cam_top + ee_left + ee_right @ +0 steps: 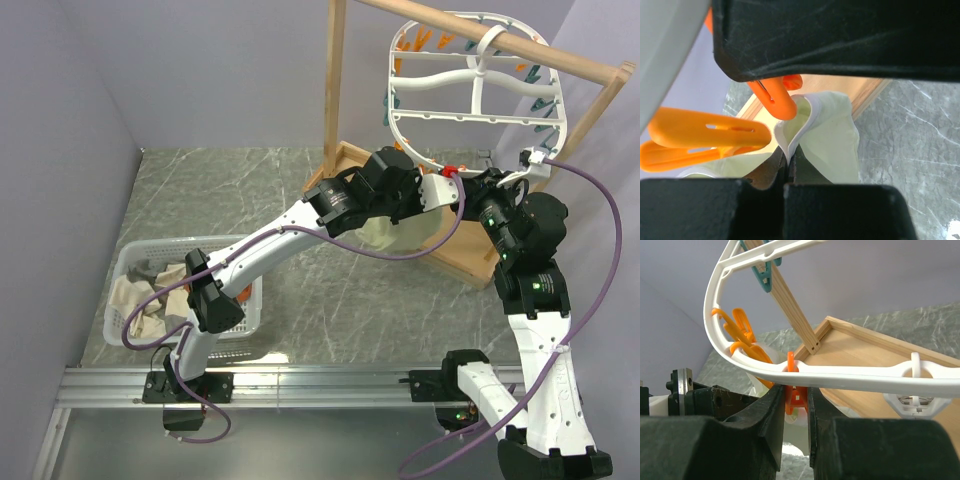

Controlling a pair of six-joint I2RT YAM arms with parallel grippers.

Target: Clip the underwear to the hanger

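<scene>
The white oval hanger (470, 95) hangs from the wooden stand's bar, with orange and teal clothespins round its rim. My left gripper (438, 190) is shut on the white-edged hem of the pale cream-yellow underwear (832, 135), holding it up just under an orange clothespin (777, 102) at the hanger's lower rim. The rest of the underwear (385, 232) hangs below. My right gripper (796, 405) is shut on that orange clothespin (794, 397), directly beneath the hanger's rim (855, 375). In the top view the two grippers meet at the rim, the right gripper (468, 185) on the right.
The wooden stand has an upright post (335, 80) and a flat base (455, 255) under the hanger. A white basket (135, 262) at the left holds several pale cloths (150, 300). More orange pins (735, 330) and a teal pin (762, 275) hang nearby.
</scene>
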